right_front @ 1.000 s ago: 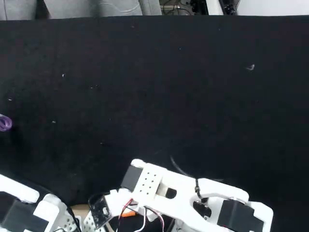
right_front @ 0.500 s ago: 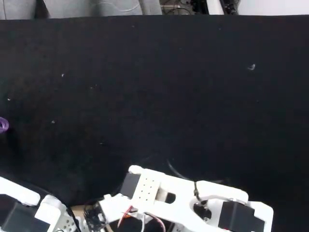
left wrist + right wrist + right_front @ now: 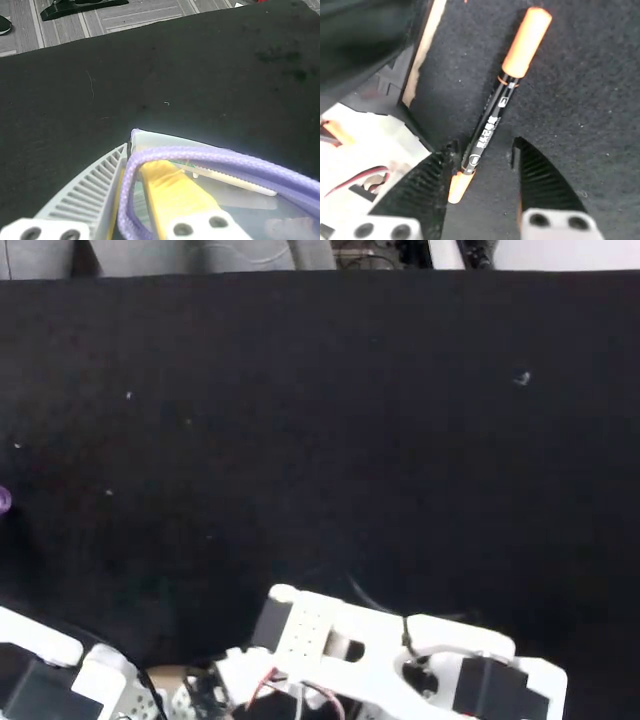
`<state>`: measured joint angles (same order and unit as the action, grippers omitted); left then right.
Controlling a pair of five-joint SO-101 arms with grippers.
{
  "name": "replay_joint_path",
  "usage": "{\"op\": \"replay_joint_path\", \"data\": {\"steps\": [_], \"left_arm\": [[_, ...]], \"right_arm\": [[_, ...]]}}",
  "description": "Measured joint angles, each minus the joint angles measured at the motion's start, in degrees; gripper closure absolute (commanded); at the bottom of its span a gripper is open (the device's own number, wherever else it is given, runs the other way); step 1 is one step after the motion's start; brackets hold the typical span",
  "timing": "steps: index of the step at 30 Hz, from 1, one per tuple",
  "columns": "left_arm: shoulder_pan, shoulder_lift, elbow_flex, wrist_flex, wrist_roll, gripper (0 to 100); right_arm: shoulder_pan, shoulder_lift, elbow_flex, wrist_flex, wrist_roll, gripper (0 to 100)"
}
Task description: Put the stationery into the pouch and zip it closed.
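Note:
A black pen [image 3: 507,100] with orange ends lies flat on the black cloth near the table's near edge. My right gripper [image 3: 484,150] is open, with one dark finger on each side of the pen's lower end; I cannot tell whether they touch it. My left gripper [image 3: 134,155] is shut on the corner of a clear pouch [image 3: 240,200] with a purple cord [image 3: 210,160] along its rim and a white zip. Something yellow shows at the pouch, against the grip. In the high view a purple bit [image 3: 3,501] peeks in at the left edge.
The black table cloth [image 3: 320,440] stretches wide toward the far side. Both white arms sit at the near edge, one in the middle [image 3: 340,640] and one at the left corner [image 3: 60,670]. A wooden table edge [image 3: 422,50] runs close beside the pen.
The purple bit at the left edge has slid further left, almost out of the high view. The middle arm's wrist has dipped toward the near edge, hiding an orange spot seen earlier.

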<state>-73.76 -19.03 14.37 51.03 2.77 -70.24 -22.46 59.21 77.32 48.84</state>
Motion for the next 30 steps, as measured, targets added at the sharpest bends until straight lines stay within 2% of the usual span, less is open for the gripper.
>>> {"op": "replay_joint_path", "data": {"steps": [8,12,16,18,20,23,26,30], "left_arm": [[0.0,-0.1,1.0,-0.7,0.2,97],[0.0,-0.1,1.0,-0.8,0.2,97],[0.0,-0.1,1.0,-0.8,0.1,97],[0.0,-0.1,1.0,-0.8,0.1,97],[0.0,-0.1,1.0,-0.8,0.1,97],[0.0,-0.1,1.0,-0.8,0.1,97],[0.0,-0.1,1.0,-0.8,0.1,97],[0.0,-0.1,1.0,-0.8,0.1,97]], "right_arm": [[0.4,0.0,0.0,0.0,0.0,91.6],[8.0,0.0,-2.8,0.0,0.4,91.4],[16.6,0.0,-5.5,0.0,4.4,91.3],[17.9,0.0,-5.6,0.8,5.4,91.3],[17.5,0.0,-5.6,3.3,5.6,90.5],[12.7,0.0,-8.0,8.0,5.6,84.2],[7.1,0.0,-11.5,9.5,1.4,79.7],[3.5,0.1,-16.9,9.0,-3.4,79.6]]}}
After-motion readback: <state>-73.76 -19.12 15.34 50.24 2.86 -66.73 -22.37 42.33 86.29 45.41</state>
